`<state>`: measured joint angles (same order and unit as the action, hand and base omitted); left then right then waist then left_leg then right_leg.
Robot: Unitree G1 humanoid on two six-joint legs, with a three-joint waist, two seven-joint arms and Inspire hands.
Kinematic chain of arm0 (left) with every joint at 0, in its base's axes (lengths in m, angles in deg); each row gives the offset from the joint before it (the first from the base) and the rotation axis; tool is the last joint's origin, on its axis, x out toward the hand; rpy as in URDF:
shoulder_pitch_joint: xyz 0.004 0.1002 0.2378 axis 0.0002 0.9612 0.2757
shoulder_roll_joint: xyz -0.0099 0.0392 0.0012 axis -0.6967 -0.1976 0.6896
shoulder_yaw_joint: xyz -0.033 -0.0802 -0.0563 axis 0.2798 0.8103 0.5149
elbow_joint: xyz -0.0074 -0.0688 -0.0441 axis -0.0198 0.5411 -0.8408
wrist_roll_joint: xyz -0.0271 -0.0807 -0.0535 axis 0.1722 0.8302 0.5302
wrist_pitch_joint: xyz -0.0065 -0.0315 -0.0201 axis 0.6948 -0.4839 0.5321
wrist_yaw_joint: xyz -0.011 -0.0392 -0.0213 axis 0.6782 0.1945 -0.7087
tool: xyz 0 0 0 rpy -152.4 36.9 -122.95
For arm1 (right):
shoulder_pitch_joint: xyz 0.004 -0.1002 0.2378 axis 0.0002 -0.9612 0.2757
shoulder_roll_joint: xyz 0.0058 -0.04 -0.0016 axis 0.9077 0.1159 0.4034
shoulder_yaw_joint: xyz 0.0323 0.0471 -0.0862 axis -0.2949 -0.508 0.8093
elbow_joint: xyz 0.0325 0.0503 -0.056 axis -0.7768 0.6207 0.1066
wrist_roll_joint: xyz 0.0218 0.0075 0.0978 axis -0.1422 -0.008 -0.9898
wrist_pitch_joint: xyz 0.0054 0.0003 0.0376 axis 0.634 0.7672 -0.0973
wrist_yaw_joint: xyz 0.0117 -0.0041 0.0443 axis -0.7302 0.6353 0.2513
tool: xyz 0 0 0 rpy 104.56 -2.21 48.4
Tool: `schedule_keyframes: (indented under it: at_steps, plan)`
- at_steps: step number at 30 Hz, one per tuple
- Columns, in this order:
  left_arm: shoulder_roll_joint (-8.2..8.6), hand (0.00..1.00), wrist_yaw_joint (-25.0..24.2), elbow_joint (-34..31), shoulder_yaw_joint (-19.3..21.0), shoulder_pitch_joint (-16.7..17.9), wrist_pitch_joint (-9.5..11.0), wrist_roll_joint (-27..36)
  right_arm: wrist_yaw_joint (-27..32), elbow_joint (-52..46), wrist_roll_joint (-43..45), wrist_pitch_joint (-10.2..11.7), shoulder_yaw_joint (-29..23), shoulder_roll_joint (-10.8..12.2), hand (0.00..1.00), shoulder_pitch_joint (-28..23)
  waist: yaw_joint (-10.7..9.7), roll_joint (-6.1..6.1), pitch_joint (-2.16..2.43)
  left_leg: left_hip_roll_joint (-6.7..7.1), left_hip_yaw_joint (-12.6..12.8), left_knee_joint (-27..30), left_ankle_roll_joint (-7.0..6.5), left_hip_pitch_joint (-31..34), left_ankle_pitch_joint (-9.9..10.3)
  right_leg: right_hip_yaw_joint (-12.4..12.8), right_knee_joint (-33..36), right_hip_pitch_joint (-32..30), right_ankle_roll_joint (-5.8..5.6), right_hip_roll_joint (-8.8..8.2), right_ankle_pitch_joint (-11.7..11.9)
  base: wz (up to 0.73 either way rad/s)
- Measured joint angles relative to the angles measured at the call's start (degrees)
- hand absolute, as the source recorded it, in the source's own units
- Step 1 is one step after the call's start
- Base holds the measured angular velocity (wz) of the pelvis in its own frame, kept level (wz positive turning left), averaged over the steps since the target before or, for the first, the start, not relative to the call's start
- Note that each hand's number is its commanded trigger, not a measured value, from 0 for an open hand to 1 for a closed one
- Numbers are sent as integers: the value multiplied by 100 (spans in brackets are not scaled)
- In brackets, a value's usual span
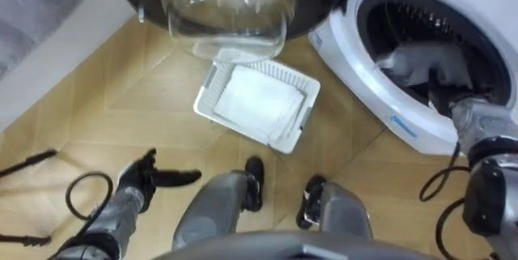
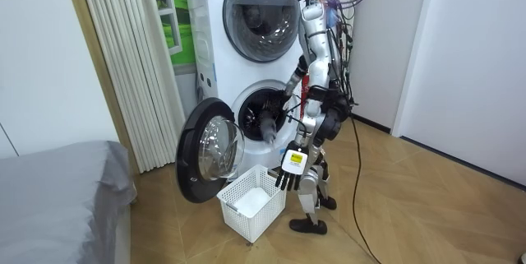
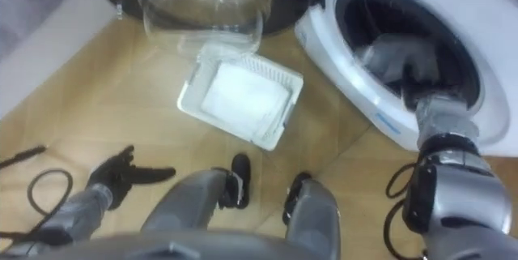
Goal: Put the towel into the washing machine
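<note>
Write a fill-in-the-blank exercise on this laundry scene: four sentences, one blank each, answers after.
1. The round glass door of the white washing machine stands ____.
2. The grey towel lies inside that machine's ____.
3. The white slatted plastic basket, holding a folded white cloth, stands on the wooden ____.
4. The robot's left hand hangs with straight fingers, holding ____.
Missing words: open; drum; floor; nothing.

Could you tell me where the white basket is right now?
The white basket stands on the floor before the robot's feet, beside the open washer door and left of the drum.
</note>
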<state>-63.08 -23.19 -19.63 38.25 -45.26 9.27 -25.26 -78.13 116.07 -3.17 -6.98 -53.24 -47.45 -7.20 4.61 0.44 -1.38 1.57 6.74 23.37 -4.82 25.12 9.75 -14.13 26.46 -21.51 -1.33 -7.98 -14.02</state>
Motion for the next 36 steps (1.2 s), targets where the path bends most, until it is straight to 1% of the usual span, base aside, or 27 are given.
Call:
schedule_keyframes:
  at_steps: [1, 2, 3, 4, 6, 8, 9, 11, 13, 14, 15, 16, 19, 22, 23, 24, 25, 26, 27, 28, 30, 31, 32, 34, 35, 36]
  plan:
    - [1, 0, -25, 2, 1, 40, -1, -2, -120, -3, 50, 9, 20, 32, 0, -177, 1, 6, 13, -10, -7, -65, 7, -67, -4, -6, -115, 95, -4, 31, 40, -10]
    - [10, 0, -87, 13, 26, 136, -1, 3, -373, 60, 105, -28, 18, 130, 0, -462, -13, 26, 31, -26, -11, -179, 16, -216, -11, -14, -330, 274, -15, 84, 118, -10]
    - [13, 0, -110, 15, 72, 243, -1, 3, -545, 133, 208, 0, 14, 270, 0, -671, -59, 37, 47, -31, -12, -254, 21, -333, -15, -14, -465, 417, -21, 116, 155, -9]
    - [13, 0, -110, 15, 92, 292, -1, 2, -594, 177, 243, 6, 17, 326, 0, -763, -99, 38, 48, -27, -12, -290, 22, -394, -16, -19, -495, 477, -26, 116, 158, -4]
    - [43, 0, -105, 11, 215, 455, 5, 3, -793, 272, 264, 23, 22, 509, 0, -1189, -139, 48, 63, -24, -9, -436, 34, -624, -23, -23, -700, 721, -41, 150, 204, -2]
    - [46, 0, -108, 15, 226, 534, 6, 4, -967, 412, 358, 26, 25, 591, 0, -1420, -157, 50, 72, -36, 4, -534, 43, -785, -26, -8, -852, 888, -42, 186, 253, -10]
    - [47, 0, -110, 28, 294, 560, 11, 3, -1043, 420, 389, 40, 32, 653, 0, -1534, -149, 39, 72, -51, 37, -615, 60, -876, -35, 16, -931, 958, -33, 208, 294, -16]
    - [43, 0, -108, 71, 407, 585, 27, 0, -1197, 419, 485, 80, 238, 713, 0, -1732, -168, 20, 79, -58, 51, -723, 87, -1040, -55, 19, -1066, 1116, -21, 235, 331, -11]
    - [44, 0, -114, 57, 445, 684, 54, 1, -1319, 405, 664, 78, 305, 757, 0, -1923, -214, 12, 91, -59, 52, -819, 100, -1254, -57, 16, -1191, 1344, -24, 258, 342, 0]
    - [46, 0, -115, 58, 452, 740, 53, 2, -1350, 405, 716, 75, 349, 771, 0, -2000, -275, 9, 92, -59, 51, -873, 113, -1377, -54, 20, -1255, 1474, -24, 273, 344, 0]
    - [49, 0, -128, 56, 481, 802, 53, 3, -1415, 404, 878, 73, 341, 785, 0, -2090, -353, 9, 114, -65, 49, -905, 127, -1449, -50, 43, -1303, 1551, -23, 294, 350, 0]
    - [49, 0, -138, 59, 498, 829, 53, 2, -1454, 410, 976, 73, 342, 787, 0, -2097, -375, 9, 116, -67, 49, -924, 135, -1485, -48, 49, -1310, 1583, -23, 301, 350, 0]
    - [56, 0, -176, 65, 510, 971, 50, -30, -1552, 447, 1721, 79, 418, 786, 0, -2220, -518, 6, 129, -74, 29, -1017, 178, -1733, -44, -6, -1487, 1853, -10, 332, 360, 3]
    - [99, 0, -176, 60, 562, 1015, 50, -66, -1559, 489, 2367, 76, 512, 813, 0, -2242, -585, 9, 126, -82, 27, -1076, 193, -1849, -40, -1, -1509, 1980, -11, 347, 360, 2]
    - [130, 0, -170, 74, 612, 1037, 48, -67, -1558, 555, 2805, 76, 545, 824, 0, -2286, -600, 8, 125, -80, 27, -1107, 201, -1929, -37, 4, -1575, 2071, -9, 357, 360, 0]
    - [151, 0, -156, 71, 615, 1043, 48, -114, -1529, 635, 3336, 74, 654, 824, 0, -2276, -595, -22, 108, -78, 28, -1138, 213, -2012, -29, 3, -1589, 2145, -9, 363, 360, 0]
    - [154, 0, -142, 64, 616, 1037, 49, -156, -1510, 656, 3580, 72, 716, 827, 0, -2285, -587, 6, 122, -78, 28, -1148, 220, -2043, -25, 10, -1594, 2173, -10, 370, 360, -5]
    - [155, 0, -117, 60, 623, 1022, 49, -204, -1459, 665, 4099, 70, 848, 835, 0, -2309, -586, -24, 107, -77, 48, -1164, 230, -2083, -18, 12, -1601, 2185, -10, 378, 360, -5]
    - [157, 0, -67, 61, 629, 1014, 51, -253, -1429, 661, 4674, 70, 969, 835, 0, -2305, -572, -19, 112, -79, 52, -1163, 234, -2091, -16, 10, -1593, 2208, -9, 385, 360, -6]
    - [157, 0, -47, 61, 633, 1013, 54, -285, -1426, 659, 4968, 70, 1007, 835, 0, -2319, -575, -25, 108, -79, 55, -1162, 236, -2094, -16, 14, -1593, 2209, -9, 389, 360, 0]
    - [182, 0, 37, 71, 634, 1011, 52, -364, -1383, 662, 5939, 71, 1161, 831, 0, -2311, -554, -15, 99, -92, 67, -1170, 252, -2170, -8, 54, -1596, 2251, -9, 407, 360, -6]
    - [190, 0, 69, 74, 638, 1012, 47, -391, -1360, 664, 6383, 71, 1293, 829, 0, -2299, -527, -31, 94, -99, 81, -1179, 258, -2197, -2, 75, -1596, 2246, -9, 413, 360, -8]
    - [192, 0, 77, 73, 646, 1004, 43, -433, -1351, 664, 6607, 69, 1355, 830, 0, -2285, -522, -23, 98, -104, 82, -1181, 260, -2206, -2, 88, -1596, 2248, -9, 415, 360, -10]
    - [246, 0, 84, 75, 752, 958, 34, -649, -1325, 685, 7183, 9, 1472, 831, 0, -2230, -420, -50, 77, -97, 116, -1213, 260, -2288, -2, 140, -1594, 2286, -9, 417, 360, -12]
    - [260, 0, 84, 75, 787, 949, 34, -706, -1321, 700, 7255, 7, 1473, 830, 0, -2208, -415, -55, 77, -94, 114, -1213, 260, -2299, -2, 141, -1597, 2303, -8, 416, 360, -5]
    - [266, 0, 85, 74, 837, 937, 31, -811, -1319, 795, 7433, 7, 1473, 829, 0, -2160, -419, -57, 65, -88, 107, -1220, 259, -2348, -1, 139, -1627, 2361, -9, 412, 360, 0]
